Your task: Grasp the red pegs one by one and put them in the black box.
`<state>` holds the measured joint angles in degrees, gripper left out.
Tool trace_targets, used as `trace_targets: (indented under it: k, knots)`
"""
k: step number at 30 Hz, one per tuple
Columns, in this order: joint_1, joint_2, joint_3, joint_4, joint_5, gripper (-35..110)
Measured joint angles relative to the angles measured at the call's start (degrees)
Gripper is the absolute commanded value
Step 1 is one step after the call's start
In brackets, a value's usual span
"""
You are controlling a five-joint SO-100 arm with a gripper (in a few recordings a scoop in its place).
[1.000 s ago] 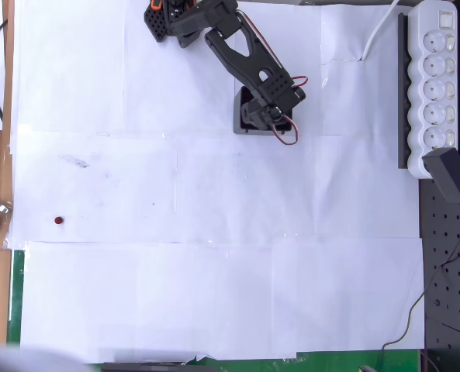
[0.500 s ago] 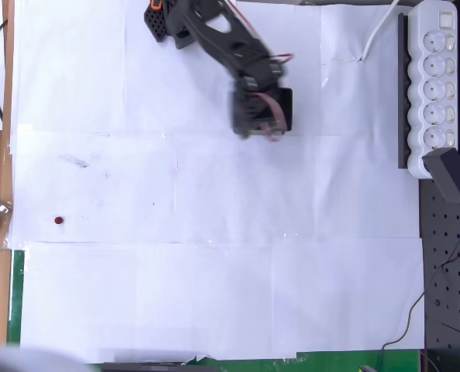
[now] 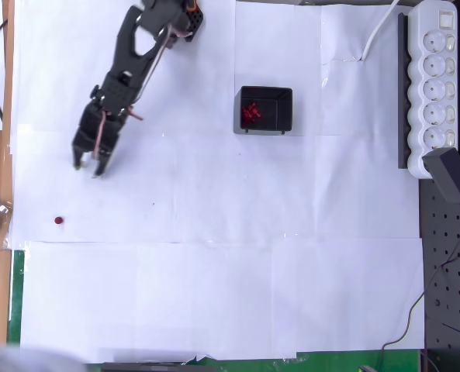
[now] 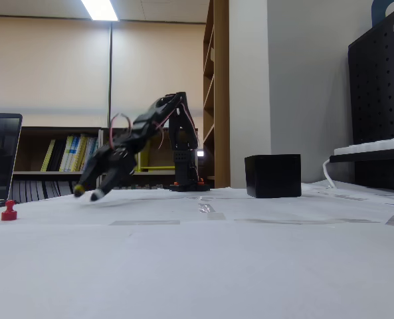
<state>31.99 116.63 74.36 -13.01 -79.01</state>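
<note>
Now the gripper [image 3: 88,168], jaws slightly parted and empty, hangs above the paper; the last peg [image 3: 58,220] lies beyond its tips, down-left in the overhead view, well apart from the box [image 3: 265,110].

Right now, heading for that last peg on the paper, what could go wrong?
The red peg is far smaller than the open hand, so the fingers could miss it or knock it over. It also stands near the paper's left edge in the overhead view; a nudge may roll it off the sheet.
</note>
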Motion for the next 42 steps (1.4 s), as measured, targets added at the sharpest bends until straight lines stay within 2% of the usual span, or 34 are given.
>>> trace_targets:
  k: [5,20,42]
  knots:
    - [0.44,9.05,9.76,-3.78,-0.97,19]
    - [-2.20,26.98,35.86,-1.67,-4.75,19]
    - [-4.13,37.27,54.58,5.27,-7.73,18]
